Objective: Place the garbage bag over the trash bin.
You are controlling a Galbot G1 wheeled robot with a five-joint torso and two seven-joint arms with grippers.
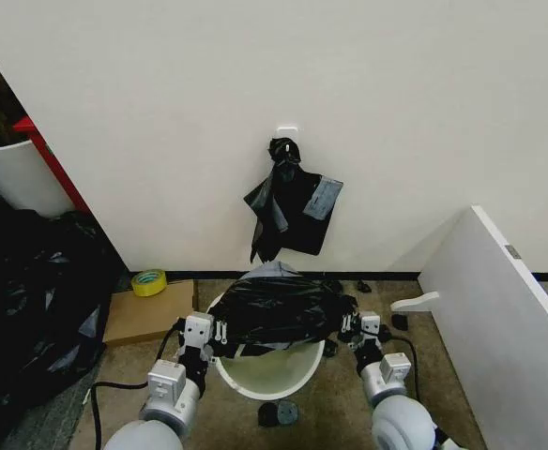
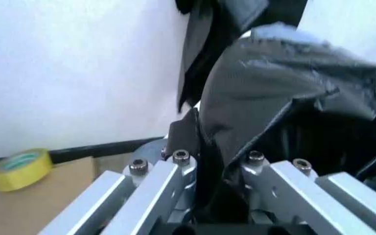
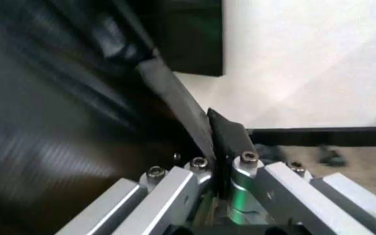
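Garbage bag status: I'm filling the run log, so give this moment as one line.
left gripper: shut on garbage bag | right gripper: shut on garbage bag | bag: spread over far part of trash bin mouth

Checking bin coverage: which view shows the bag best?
The head view: the bag spreads over the bin's far half, between both end effectors. The left wrist view shows a crinkled side; the right wrist view, a blurred sheet.

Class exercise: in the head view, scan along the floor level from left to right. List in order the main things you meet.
Heap of black plastic → yellow tape roll → left gripper → garbage bag over the trash bin → right gripper → white board leaning at the right.
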